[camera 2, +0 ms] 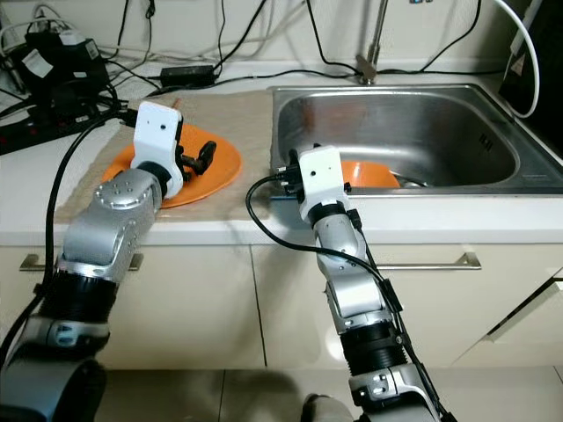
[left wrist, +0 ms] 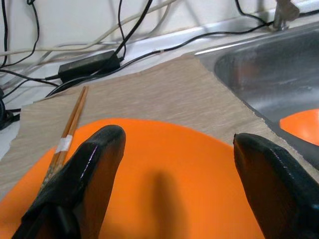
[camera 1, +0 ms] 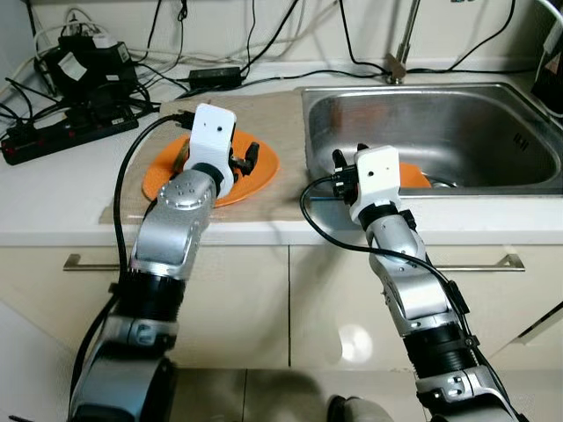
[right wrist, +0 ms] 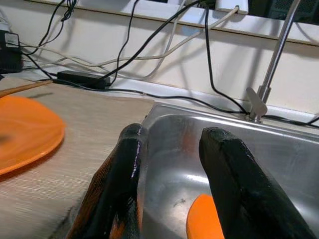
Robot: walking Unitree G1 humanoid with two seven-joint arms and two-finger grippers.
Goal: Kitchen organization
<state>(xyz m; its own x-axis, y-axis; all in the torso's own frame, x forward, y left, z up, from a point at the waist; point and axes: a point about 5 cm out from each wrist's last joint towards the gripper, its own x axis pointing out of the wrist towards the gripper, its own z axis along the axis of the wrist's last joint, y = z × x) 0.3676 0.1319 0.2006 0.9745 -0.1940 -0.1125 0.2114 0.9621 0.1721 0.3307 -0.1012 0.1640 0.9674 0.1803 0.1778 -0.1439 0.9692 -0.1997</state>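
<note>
left arm raised on the left, bent at elbow, left gripper forward with fingers spread wide, right arm raised on the right, right gripper forward, fingers slightly apart, nothing held

The left arm's white wrist housing sits right over the orange plate on the mat, hiding its middle, and the left gripper shows just a dark tip past the housing in the eye views. In the left wrist view both black fingers run off the bottom edge, and the chopsticks slip behind one of them. Over in the sink, the second orange plate is mostly masked by the right arm's wrist block. The faucet is chopped off by the top edge. Power strip cut by the left edge.
</note>
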